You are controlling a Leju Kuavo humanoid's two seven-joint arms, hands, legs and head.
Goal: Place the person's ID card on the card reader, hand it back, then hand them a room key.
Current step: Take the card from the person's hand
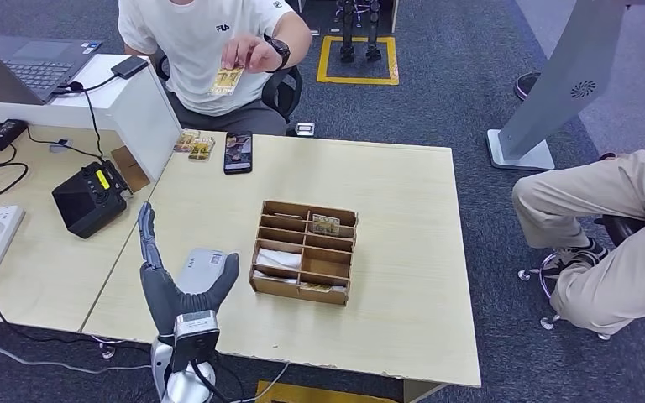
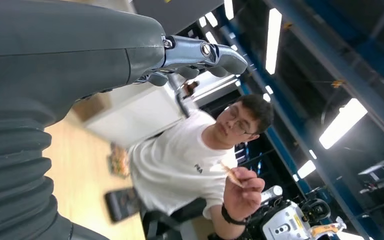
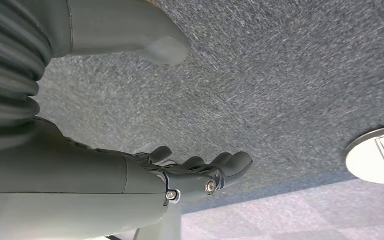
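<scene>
My left hand (image 1: 168, 273) is raised over the near left part of the wooden table (image 1: 403, 218), fingers stretched apart and holding nothing; the left wrist view shows its fingers (image 2: 200, 52) spread. Just behind it lies the pale grey card reader (image 1: 206, 267). Across the table a seated person in a white shirt (image 1: 206, 42) holds up a yellowish ID card (image 1: 227, 80), also seen as the card (image 2: 228, 172) pinched in their raised hand. A wooden compartment box (image 1: 305, 250) holds room key cards. My right hand (image 3: 190, 172) hangs over grey carpet, fingers loosely extended and empty.
A phone (image 1: 238, 152) and two small cards (image 1: 194, 144) lie at the table's far edge. A black device (image 1: 89, 199), a laptop (image 1: 29, 60), a power strip and cables sit on the left desk. A second person (image 1: 621, 227) sits at the right.
</scene>
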